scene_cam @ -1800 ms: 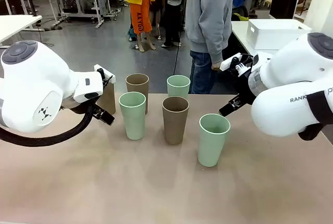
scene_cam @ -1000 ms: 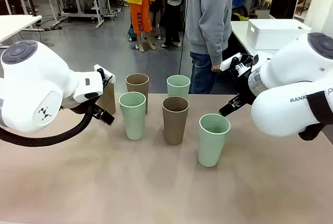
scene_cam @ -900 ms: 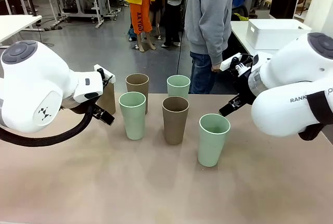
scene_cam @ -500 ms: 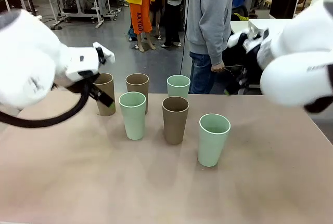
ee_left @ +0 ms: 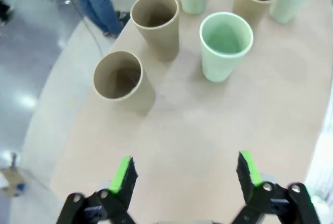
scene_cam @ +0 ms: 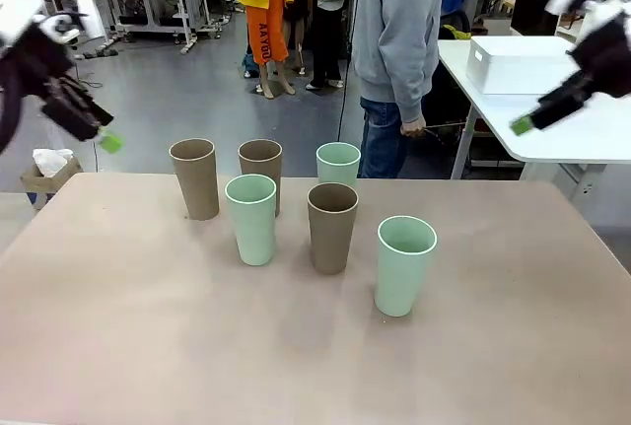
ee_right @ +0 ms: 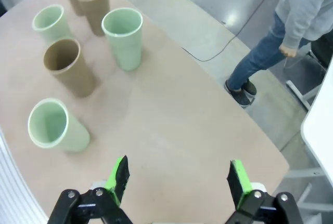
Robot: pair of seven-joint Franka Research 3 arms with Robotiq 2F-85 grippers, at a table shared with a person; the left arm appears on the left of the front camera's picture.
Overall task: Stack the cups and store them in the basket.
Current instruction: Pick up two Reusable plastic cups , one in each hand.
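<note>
Three mint green cups and three tan brown cups stand upright and apart on the tan table (scene_cam: 148,346). The brown cups (scene_cam: 195,178) (scene_cam: 260,171) (scene_cam: 332,228) and the mint cups (scene_cam: 338,162) (scene_cam: 251,218) (scene_cam: 405,265) form a loose cluster. My left gripper (scene_cam: 94,124) hangs high off the table's far left corner, open and holding nothing (ee_left: 186,172). My right gripper (scene_cam: 537,114) hangs high at the far right, also open (ee_right: 178,178). The white basket (scene_cam: 518,62) sits on a separate white table behind the right side.
A person in a grey hoodie (scene_cam: 399,40) stands at the table's far edge, behind the mint cup at the back. The near half of the table is bare. A cardboard box (scene_cam: 44,174) sits on the floor at the left.
Both arms have swung up and outward, away from the cups and towards the picture's top corners. The leftmost brown cup, earlier hidden behind the left arm, now shows fully. The cups have not moved.
</note>
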